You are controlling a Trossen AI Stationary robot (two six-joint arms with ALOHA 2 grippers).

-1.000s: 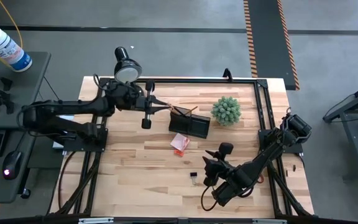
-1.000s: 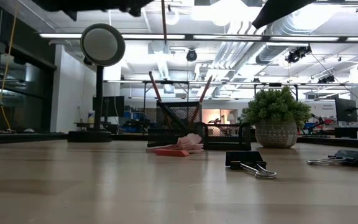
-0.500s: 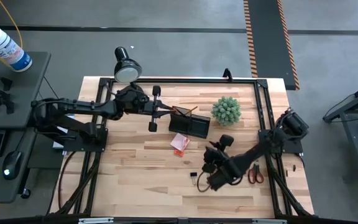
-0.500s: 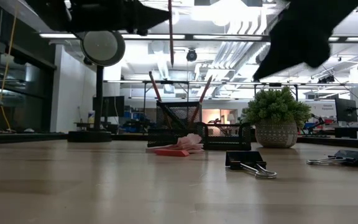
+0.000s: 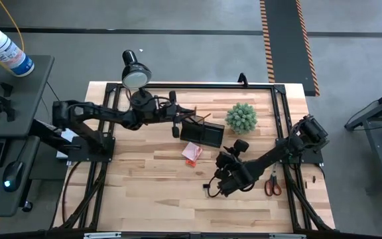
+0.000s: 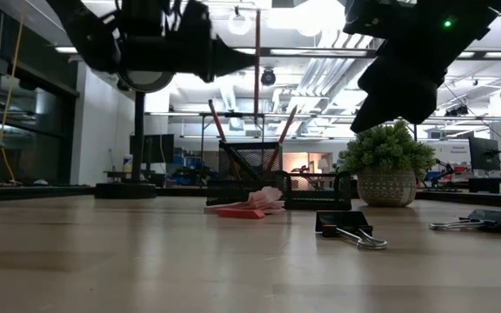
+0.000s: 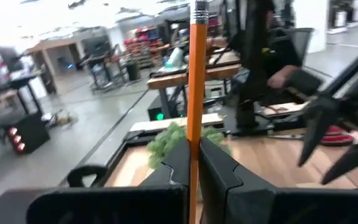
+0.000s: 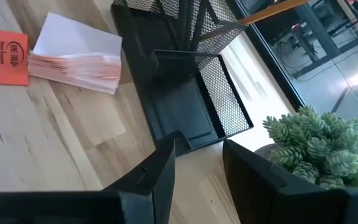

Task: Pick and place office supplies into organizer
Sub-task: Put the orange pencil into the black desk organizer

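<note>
Looking straight down, the organizer (image 5: 202, 134) sits near the middle of the table (image 5: 138, 186), with open wood toward the front and left edges. The left gripper (image 5: 186, 117) hangs just beside the organizer's tall end, closed on a pencil (image 5: 190, 118). The plant ball (image 5: 241, 117) stands just right of the organizer and the desk lamp (image 5: 135, 72) at the back edge behind the left arm. The pink sticky-note pad (image 5: 191, 153) lies just in front of the organizer. The right gripper (image 5: 214, 187) hovers over the front middle; red-handled scissors (image 5: 271, 184) lie near the right edge.

At table height, the pencil (image 6: 257, 39) hangs upright above the organizer's mesh cup (image 6: 249, 169), clear of its rim. Two binder clips (image 6: 351, 228) lie in the foreground, well apart from the pad (image 6: 249, 205).

From the left wrist, the fingers (image 7: 178, 165) are clamped on the orange pencil (image 7: 196, 81), with the plant (image 7: 173, 140) beyond.

From the right wrist, the fingers (image 8: 160, 171) stand apart, holding nothing, above bare wood before the organizer (image 8: 188, 106); the pad (image 8: 79, 57) lies beside it, and the plant (image 8: 322, 152) is close by.
</note>
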